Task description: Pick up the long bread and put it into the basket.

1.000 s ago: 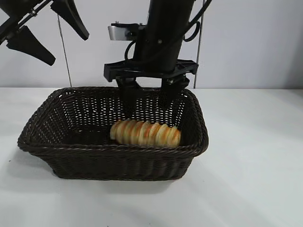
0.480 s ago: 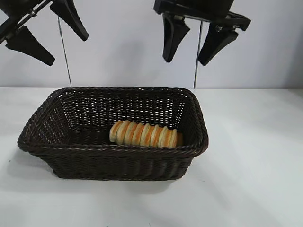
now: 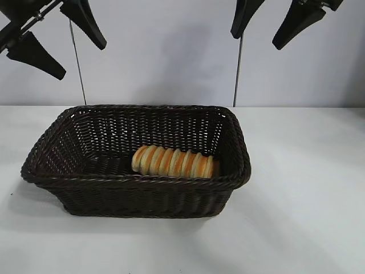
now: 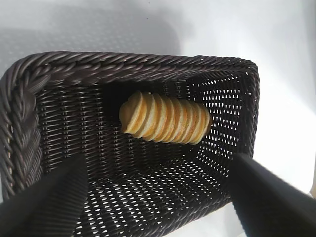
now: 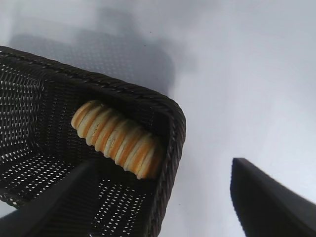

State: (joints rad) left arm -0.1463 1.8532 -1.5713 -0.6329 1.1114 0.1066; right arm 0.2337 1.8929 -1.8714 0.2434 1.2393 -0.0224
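The long bread (image 3: 174,162) lies inside the dark brown wicker basket (image 3: 63,120), against its front wall at the right. It also shows in the left wrist view (image 4: 165,118) and in the right wrist view (image 5: 118,139), lying in the basket (image 4: 29,98) (image 5: 170,148). My right gripper (image 3: 267,25) is open and empty, high above the basket's right end at the picture's top. My left gripper (image 3: 60,40) is open and empty, high at the upper left.
The white table (image 3: 308,188) spreads to the right of and in front of the basket. A plain wall with two thin vertical rods (image 3: 236,68) stands behind.
My right gripper has let go of the long bread in the basket and risen up and to the right, from inside the basket to the top edge. The left arm has not moved.
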